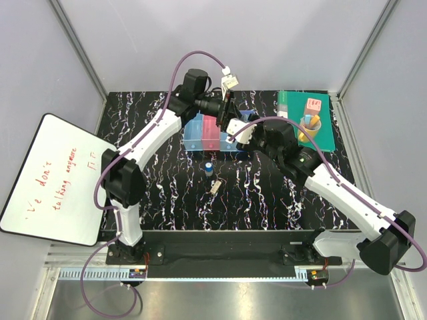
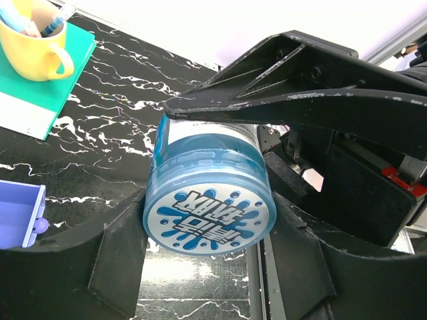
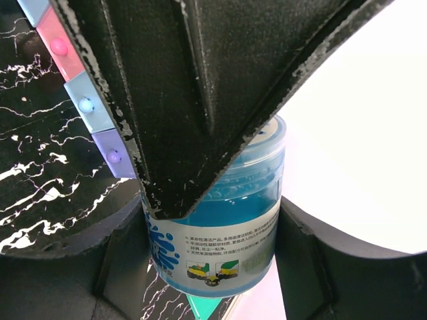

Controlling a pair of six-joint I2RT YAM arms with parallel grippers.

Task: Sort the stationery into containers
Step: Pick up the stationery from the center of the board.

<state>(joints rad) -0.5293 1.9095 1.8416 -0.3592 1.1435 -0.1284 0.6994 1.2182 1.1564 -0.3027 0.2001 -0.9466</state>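
Blue and see-through, the round blue jar (image 2: 210,200) hangs in the air close by the purple end of the row of bins (image 1: 212,137). The left pincer (image 2: 208,223) is pinched across its sides, and the right pincer (image 3: 210,233) appears to be closed snug around it from the opposite way. This reads as a hand-over, so one pincer should let go only once the other's hold is firm, and the jar should then go down level into its bin; the blue cylinder (image 1: 209,168) lies on the desk (image 1: 173,193) just in front of the bins.
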